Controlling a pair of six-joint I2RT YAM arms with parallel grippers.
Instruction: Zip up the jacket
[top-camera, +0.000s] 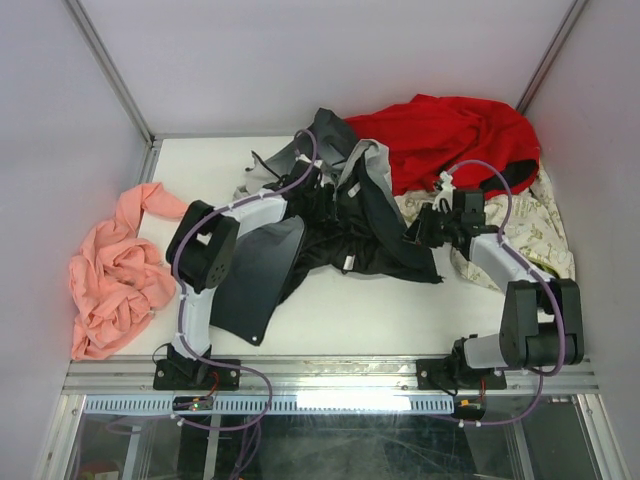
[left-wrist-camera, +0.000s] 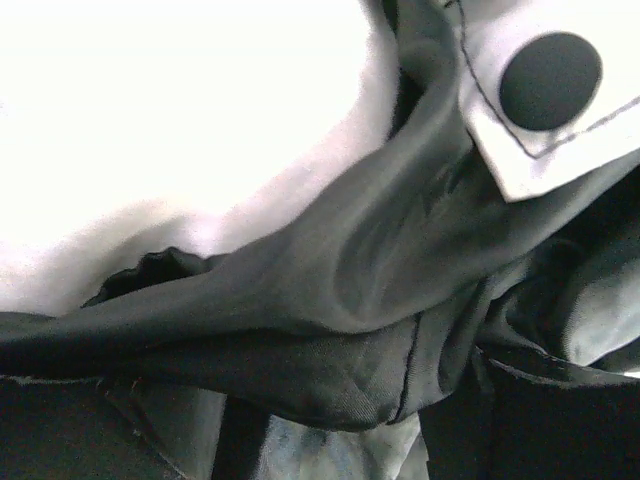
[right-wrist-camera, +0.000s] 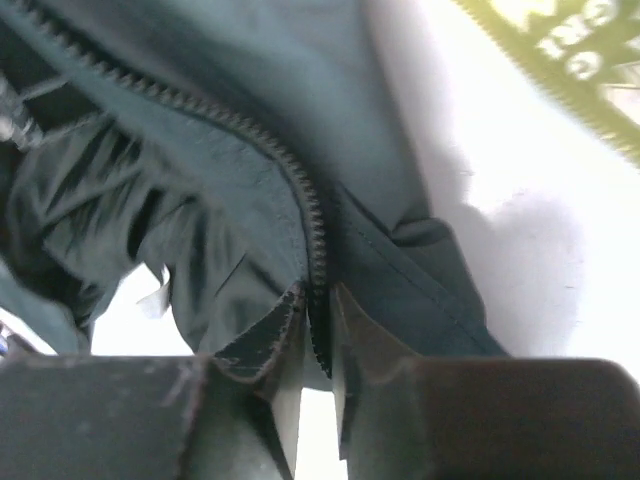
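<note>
Right jaws were pinched on the zipper (right-wrist-camera: 310, 220) edge of the jacket (top-camera: 365, 230), left jaws' state could not be told; edge was best held taut, straight for mating.

Bare table (top-camera: 380, 320) in front lies open; red garment (top-camera: 450, 135) and pink cloth (top-camera: 110, 270) flank the jacket (top-camera: 340, 230).

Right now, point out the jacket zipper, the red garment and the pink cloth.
jacket zipper (right-wrist-camera: 312, 215): right wrist view, on the teeth.
red garment (top-camera: 450, 140): top external view, middle of the fabric.
pink cloth (top-camera: 110, 280): top external view, bunched middle.
</note>
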